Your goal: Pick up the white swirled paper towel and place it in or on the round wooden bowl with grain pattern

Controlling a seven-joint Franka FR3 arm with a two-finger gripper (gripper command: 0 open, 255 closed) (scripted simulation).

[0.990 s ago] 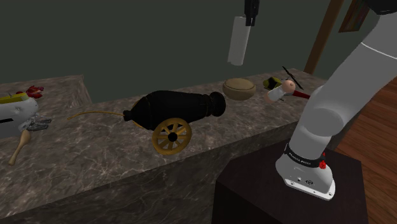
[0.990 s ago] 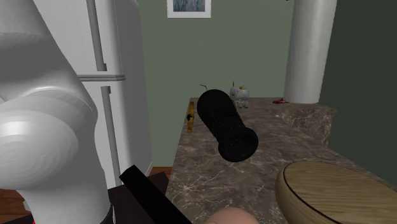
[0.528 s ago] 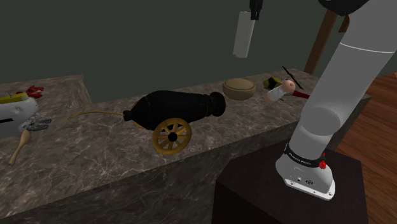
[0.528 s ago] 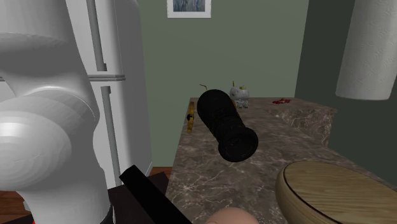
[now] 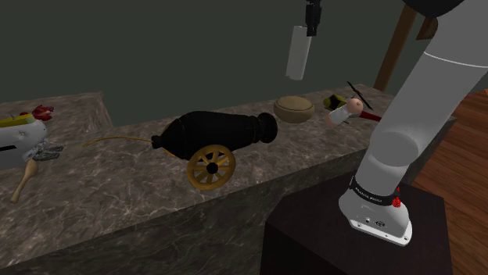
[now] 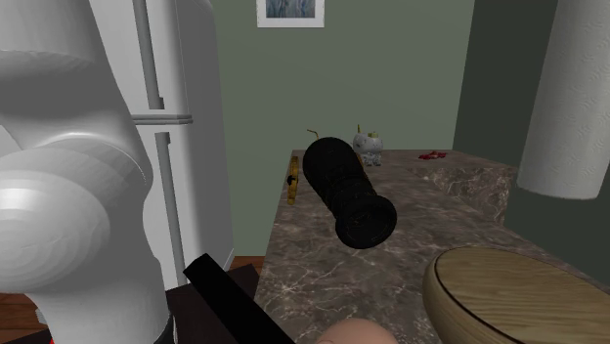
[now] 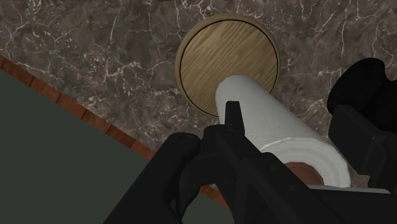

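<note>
At the wrist, the gripper (image 7: 294,102) is clamped on the paper towel (image 7: 270,121), a black finger (image 7: 232,114) pressed to either side of the white roll near its upper end, where a brown core shows. Roll's long axis runs straight away from the hand, its far end pointing down and overlapping the rim of the wooden bowl (image 7: 219,57), which lies well below on the marbled counter (image 7: 95,51). Shoulder view: dark stand (image 5: 313,234) nearest, then the counter (image 5: 117,183) with a black cannon (image 5: 223,133) on yellow spoked wheels, lying lengthwise. Beyond it, the bowl (image 5: 294,108), round, grain visible. Above the bowl, well clear of it, the paper towel (image 5: 298,52) hangs in the air from the gripper (image 5: 312,17), close to upright, lower end down. Second exterior view: bowl (image 6: 518,303) close at lower right, paper towel (image 6: 572,98) hanging above it, cannon (image 6: 347,191) farther along the counter.
</note>
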